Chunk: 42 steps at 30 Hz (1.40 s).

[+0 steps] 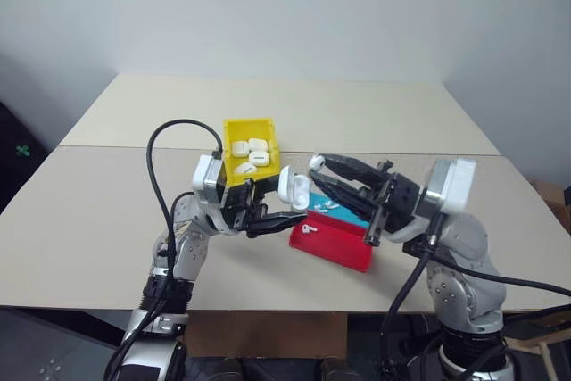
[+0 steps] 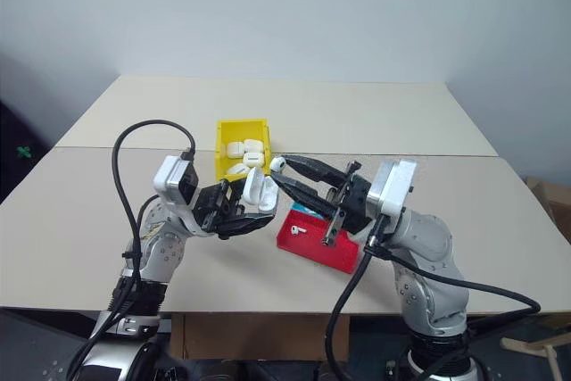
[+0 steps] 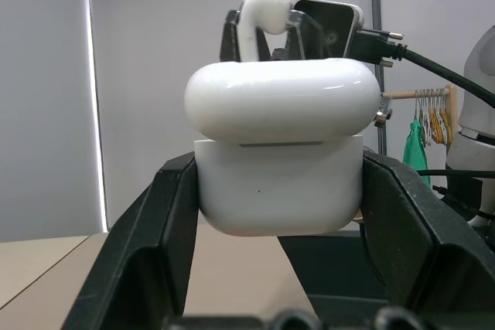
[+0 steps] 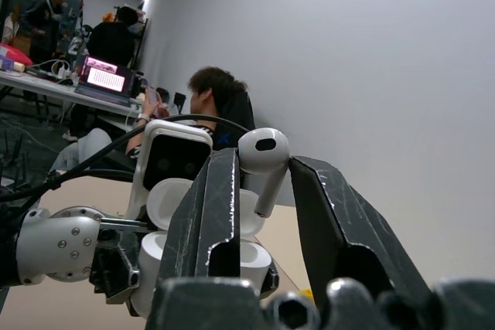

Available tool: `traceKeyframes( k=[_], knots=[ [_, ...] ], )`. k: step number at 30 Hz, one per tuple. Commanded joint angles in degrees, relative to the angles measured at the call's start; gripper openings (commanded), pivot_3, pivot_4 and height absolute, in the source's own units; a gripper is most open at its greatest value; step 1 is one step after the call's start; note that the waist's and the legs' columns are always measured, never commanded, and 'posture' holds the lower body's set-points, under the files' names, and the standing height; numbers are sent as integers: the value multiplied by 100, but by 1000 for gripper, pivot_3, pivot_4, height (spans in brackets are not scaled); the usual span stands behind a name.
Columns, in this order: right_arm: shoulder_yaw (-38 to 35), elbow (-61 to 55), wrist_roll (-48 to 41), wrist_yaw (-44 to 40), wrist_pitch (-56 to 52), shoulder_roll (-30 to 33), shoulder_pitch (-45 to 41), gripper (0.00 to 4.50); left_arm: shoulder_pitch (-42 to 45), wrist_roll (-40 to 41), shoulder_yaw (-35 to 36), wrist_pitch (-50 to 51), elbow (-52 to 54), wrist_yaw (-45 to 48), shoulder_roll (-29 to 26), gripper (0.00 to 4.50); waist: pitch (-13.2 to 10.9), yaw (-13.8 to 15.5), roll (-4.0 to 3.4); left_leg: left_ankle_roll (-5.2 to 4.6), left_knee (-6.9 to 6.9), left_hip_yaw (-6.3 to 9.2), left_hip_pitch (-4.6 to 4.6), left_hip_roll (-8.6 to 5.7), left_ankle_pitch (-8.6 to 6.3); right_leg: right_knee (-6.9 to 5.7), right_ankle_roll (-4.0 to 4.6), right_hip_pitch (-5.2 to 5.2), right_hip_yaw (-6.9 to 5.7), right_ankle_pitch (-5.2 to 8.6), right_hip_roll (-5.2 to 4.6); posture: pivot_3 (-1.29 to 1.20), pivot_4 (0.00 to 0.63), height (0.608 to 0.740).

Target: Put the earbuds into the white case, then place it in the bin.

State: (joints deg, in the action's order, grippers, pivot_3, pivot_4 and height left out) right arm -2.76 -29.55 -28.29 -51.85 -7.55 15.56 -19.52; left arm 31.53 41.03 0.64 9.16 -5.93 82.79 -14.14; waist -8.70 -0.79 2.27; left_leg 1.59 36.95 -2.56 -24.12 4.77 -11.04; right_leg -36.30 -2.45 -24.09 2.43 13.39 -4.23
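So the white case [image 3: 278, 164] is clamped tight in my left gripper [image 1: 285, 211], lid flipped up, held above the table [image 1: 89, 220]. My right gripper [image 4: 259, 183] pinches one earbud [image 4: 263, 156] just beside it. The yellow bin [image 1: 239, 131] sits behind, more earbuds [image 1: 321, 207] in the tray [image 1: 335, 247].

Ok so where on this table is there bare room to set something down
The far table behind the yellow bin is bare, as are the near-left stretch and the right side past the red and blue tray. The middle is crowded: the left tool grips the white case and the right tool holds an earbud beside it, over the tray.
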Motion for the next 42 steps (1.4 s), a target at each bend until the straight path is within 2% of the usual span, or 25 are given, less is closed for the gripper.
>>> traceKeyframes(
  k=[1, 34, 42],
  knots=[
    [23, -53, -137, -19, 243, 107, -6, 1079, 109, 130, 0, 24, 170, 88, 31, 2791, 0, 2, 0, 0, 0, 0, 0, 0, 0, 0, 0, 0, 0, 0, 0, 0, 150, 740],
    [514, 275, 122, 62, 557, 526, 55, 1079, 11, 32, -144, -108, 260, 474, 107, 2791, 0, 7, 0, 0, 0, 0, 0, 0, 0, 0, 0, 0, 0, 0, 0, 0, 150, 740],
    [556, 243, 103, -20, 485, 787, 142, 1079, 25, -31, -107, -210, 184, 450, 170, 2791, 0, 5, 0, 0, 0, 0, 0, 0, 0, 1, 0, 0, 0, 0, 0, 0, 150, 740]
  ],
)
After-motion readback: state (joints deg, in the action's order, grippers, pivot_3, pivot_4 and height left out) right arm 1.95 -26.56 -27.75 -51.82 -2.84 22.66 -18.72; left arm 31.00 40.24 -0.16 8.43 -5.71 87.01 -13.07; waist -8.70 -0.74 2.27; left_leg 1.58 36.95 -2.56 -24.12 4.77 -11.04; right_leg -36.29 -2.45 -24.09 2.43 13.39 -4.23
